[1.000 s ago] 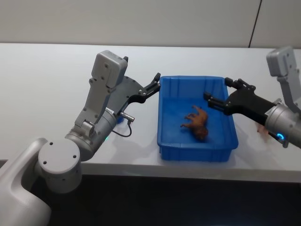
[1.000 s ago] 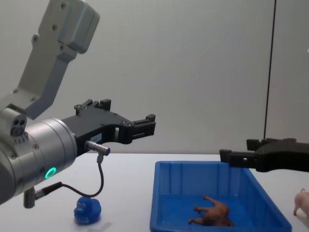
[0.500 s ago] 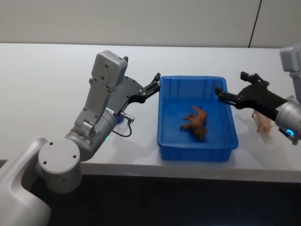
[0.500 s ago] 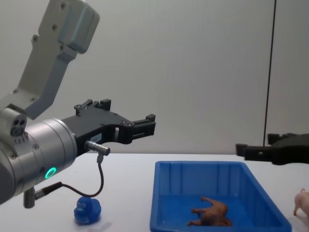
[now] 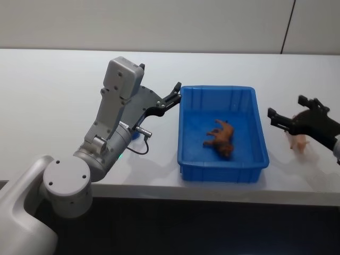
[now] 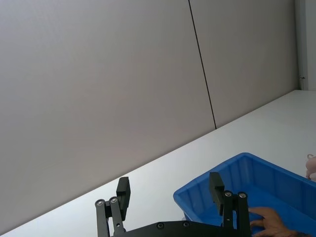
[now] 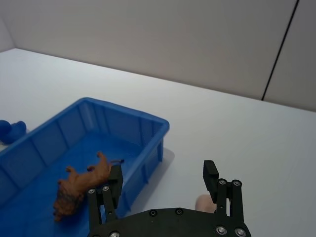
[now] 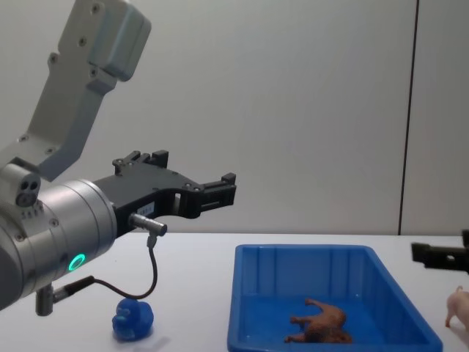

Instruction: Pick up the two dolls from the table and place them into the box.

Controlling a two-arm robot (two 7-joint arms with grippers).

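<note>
The brown doll (image 5: 221, 139) lies on its side inside the blue box (image 5: 223, 172), also seen in the chest view as the brown doll (image 8: 321, 327) in the box (image 8: 308, 270). The pink pig doll (image 5: 299, 142) stands on the white table (image 5: 53, 95) just right of the box. My right gripper (image 5: 287, 107) hovers open over the pig, which peeks out beneath the right gripper (image 7: 163, 175) as the pig (image 7: 203, 202). My left gripper (image 5: 177, 91) hangs open and empty above the box's far left corner.
A small blue toy (image 8: 133, 320) sits on the table left of the box, under my left arm. The table's front edge runs close to the box's near wall. Open tabletop stretches behind and to the left.
My right gripper has moved right, from above the box's interior out past its right wall to over the pig. The left arm and the brown doll have stayed put.
</note>
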